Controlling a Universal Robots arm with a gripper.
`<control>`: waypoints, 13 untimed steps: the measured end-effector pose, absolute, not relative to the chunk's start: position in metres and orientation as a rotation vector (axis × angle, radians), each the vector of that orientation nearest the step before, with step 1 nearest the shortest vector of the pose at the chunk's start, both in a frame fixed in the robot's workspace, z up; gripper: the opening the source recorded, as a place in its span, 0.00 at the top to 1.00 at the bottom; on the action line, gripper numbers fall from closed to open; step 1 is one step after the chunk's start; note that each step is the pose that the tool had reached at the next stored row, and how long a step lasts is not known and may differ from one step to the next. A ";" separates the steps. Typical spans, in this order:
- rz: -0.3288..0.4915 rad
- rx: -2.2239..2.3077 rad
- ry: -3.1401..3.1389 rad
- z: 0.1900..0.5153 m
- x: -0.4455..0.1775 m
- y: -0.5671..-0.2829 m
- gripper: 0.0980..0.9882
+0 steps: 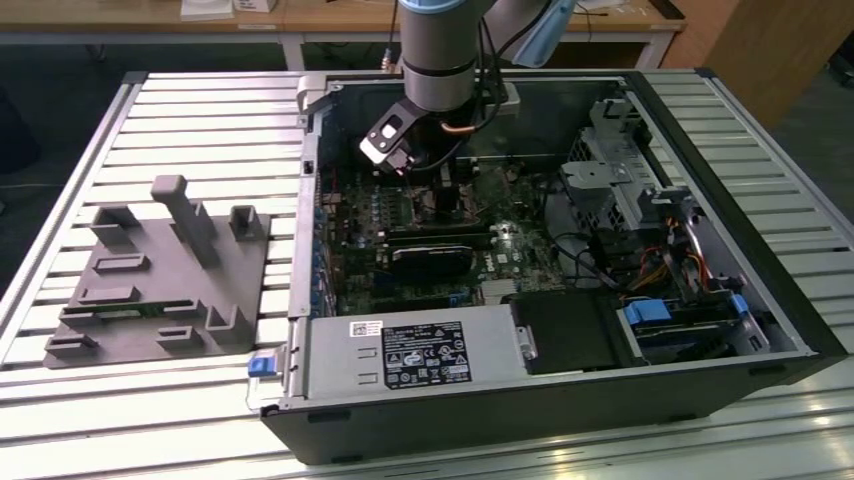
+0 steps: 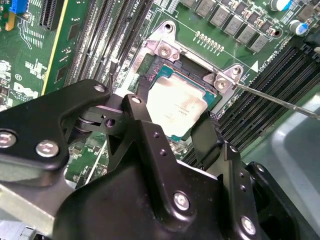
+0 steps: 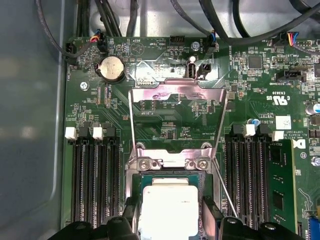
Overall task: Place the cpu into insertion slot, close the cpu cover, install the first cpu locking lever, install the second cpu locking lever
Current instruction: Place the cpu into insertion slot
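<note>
Black fingers (image 2: 145, 130) nearest, matte w/ small screws. The gripper (image 2: 170, 114) looks open, astride the cpu (image 2: 176, 102) at two opp. edges, chip sitting over the insertion slot (image 2: 192, 69) and prob. nearly seated. To do it well: keep chip flat, corners squared to the rim, no sideways shove, let go only once level. Cpu face is dull silver. Cpu cover (image 3: 175, 93) is a thin shiny frame, swung open. Board (image 3: 260, 100) is green.

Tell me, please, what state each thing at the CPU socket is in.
cpu: lying in the insertion slot; full seating unclear.
cpu cover: swung open, clear of the insertion slot.
locking lever: unlatched, sticking out free.
gripper: lowered over the insertion slot, straddling the cpu.
</note>
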State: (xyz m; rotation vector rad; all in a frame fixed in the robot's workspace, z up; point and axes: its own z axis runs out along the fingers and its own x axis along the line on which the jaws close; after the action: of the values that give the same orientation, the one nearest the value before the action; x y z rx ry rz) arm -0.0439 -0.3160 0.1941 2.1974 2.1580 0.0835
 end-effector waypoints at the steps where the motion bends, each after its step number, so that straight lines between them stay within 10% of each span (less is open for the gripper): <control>1: 0.083 2.197 2.158 0.194 -0.044 -0.316 0.42; 13: 0.083 2.197 2.158 0.195 -0.044 -0.316 0.51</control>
State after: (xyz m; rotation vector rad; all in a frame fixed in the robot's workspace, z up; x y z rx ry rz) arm -0.0439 -0.3161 0.1945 2.1974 2.1580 0.0829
